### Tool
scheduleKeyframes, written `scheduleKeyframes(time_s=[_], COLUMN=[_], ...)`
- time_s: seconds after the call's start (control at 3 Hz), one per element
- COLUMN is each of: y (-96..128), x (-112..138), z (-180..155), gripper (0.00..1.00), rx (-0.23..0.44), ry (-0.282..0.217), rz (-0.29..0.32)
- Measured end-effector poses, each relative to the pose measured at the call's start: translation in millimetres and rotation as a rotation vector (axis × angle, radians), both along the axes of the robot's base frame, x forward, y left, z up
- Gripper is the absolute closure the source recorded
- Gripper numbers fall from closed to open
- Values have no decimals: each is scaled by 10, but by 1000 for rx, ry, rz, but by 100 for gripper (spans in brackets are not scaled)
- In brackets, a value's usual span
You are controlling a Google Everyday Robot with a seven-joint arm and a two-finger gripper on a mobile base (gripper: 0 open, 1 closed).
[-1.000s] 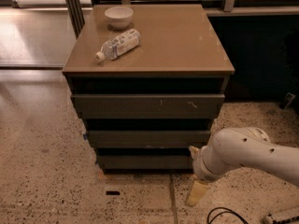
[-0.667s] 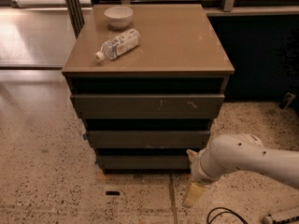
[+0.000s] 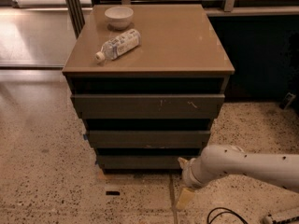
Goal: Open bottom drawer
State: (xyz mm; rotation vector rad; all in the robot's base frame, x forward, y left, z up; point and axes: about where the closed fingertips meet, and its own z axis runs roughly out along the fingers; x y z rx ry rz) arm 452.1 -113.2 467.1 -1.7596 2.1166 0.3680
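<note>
The bottom drawer [image 3: 145, 162] is the lowest and narrowest of three dark grey-brown fronts in the cabinet and looks closed. Above it are the middle front [image 3: 148, 138] with a blue bit at its left edge and the wide top front [image 3: 147, 106] with white scratches. My white arm [image 3: 243, 167] comes in from the right, low over the floor. My gripper [image 3: 184, 190] hangs below the wrist, just in front of the bottom drawer's right end; one cream fingertip [image 3: 184, 199] points down at the floor.
On the tan cabinet top [image 3: 173, 41] lie a plastic water bottle [image 3: 117, 45] on its side and a white bowl [image 3: 118, 17]. Speckled floor surrounds the cabinet. A black cable [image 3: 224, 214] lies on the floor at the lower right. A dark wall stands to the right.
The arm and gripper have shifted slightly left and down toward the bottom drawer's right end. The drawers have not moved.
</note>
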Motion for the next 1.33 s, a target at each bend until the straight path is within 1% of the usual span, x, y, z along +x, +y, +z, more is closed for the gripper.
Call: scheduleKeyframes(time_s=[0.33, 0.67, 1.0, 1.33], y=[33, 33, 33, -81], x=[13, 13, 73, 192], z=[-221, -221, -393, -681], gripper=[0, 0, 0, 0], rx=[-42, -42, -25, -5], ry=[30, 30, 42, 63], rz=[9, 9, -2, -39])
